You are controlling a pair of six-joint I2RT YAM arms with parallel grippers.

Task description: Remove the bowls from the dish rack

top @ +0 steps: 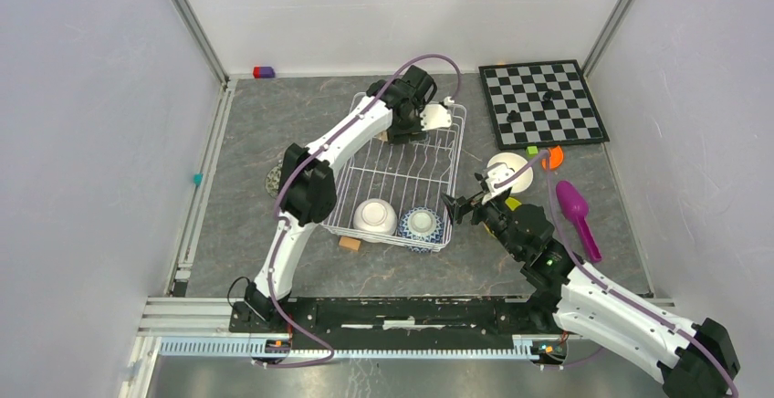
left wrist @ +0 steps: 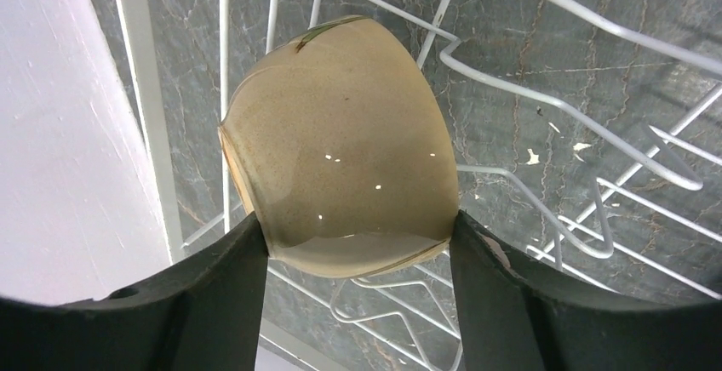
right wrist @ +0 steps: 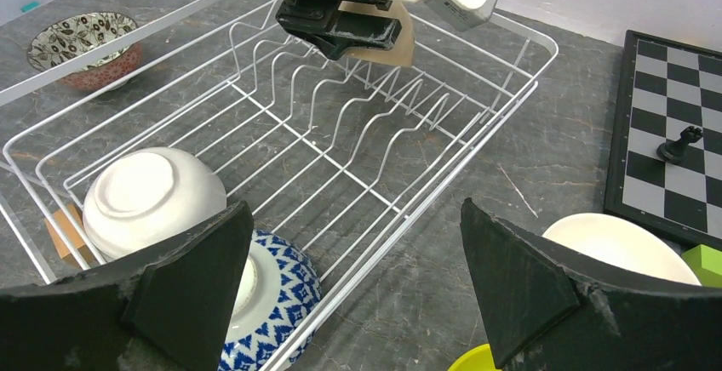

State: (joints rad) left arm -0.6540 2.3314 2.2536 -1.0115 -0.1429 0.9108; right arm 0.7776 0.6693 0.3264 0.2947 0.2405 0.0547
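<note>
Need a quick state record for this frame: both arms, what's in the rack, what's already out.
left fingers: shut on tan bowl, over the far end of the dish rack
right fingers: open, empty, beside the rack's near right side
in rack: inverted white bowl and blue-and-white bowl, side by side at the near end
out, right of rack: second white bowl, yellow-green bowl
out, left of rack: pink patterned bowl
left to unload: three, counting the held one

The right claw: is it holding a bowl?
No, the right claw gapes open, with nothing between its two fingers.
</note>
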